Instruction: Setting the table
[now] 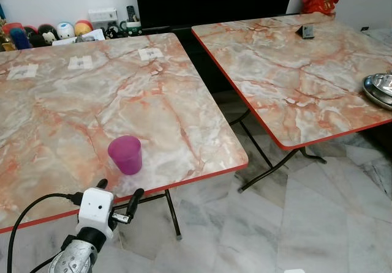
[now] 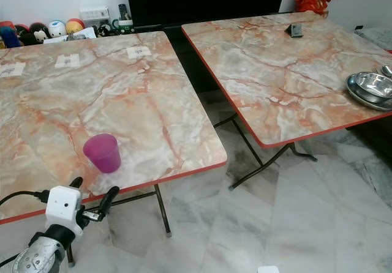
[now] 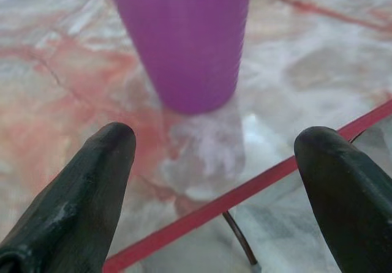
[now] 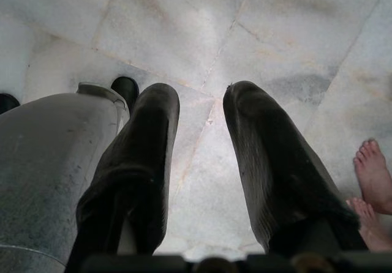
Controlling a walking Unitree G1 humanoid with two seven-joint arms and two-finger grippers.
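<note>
A purple plastic cup point(image 1: 125, 154) stands upright near the front edge of the left marble-pattern table point(image 1: 73, 108). My left gripper point(image 1: 119, 189) hovers just before that red-trimmed edge, open, its two black fingers spread wider than the cup point(image 3: 184, 40), which stands apart from them, a short way ahead. The right gripper point(image 4: 202, 132) hangs by my side over the floor, open with nothing between its fingers. Metal dishes point(image 1: 380, 89) lie at the right edge of the second table point(image 1: 294, 65).
A gap of marble floor point(image 1: 245, 224) runs between the two folding tables. A small dark object point(image 1: 307, 31) lies on the far table. Toys and a socket strip line the wall behind the left table. A person's bare feet point(image 4: 370, 181) stand near my right side.
</note>
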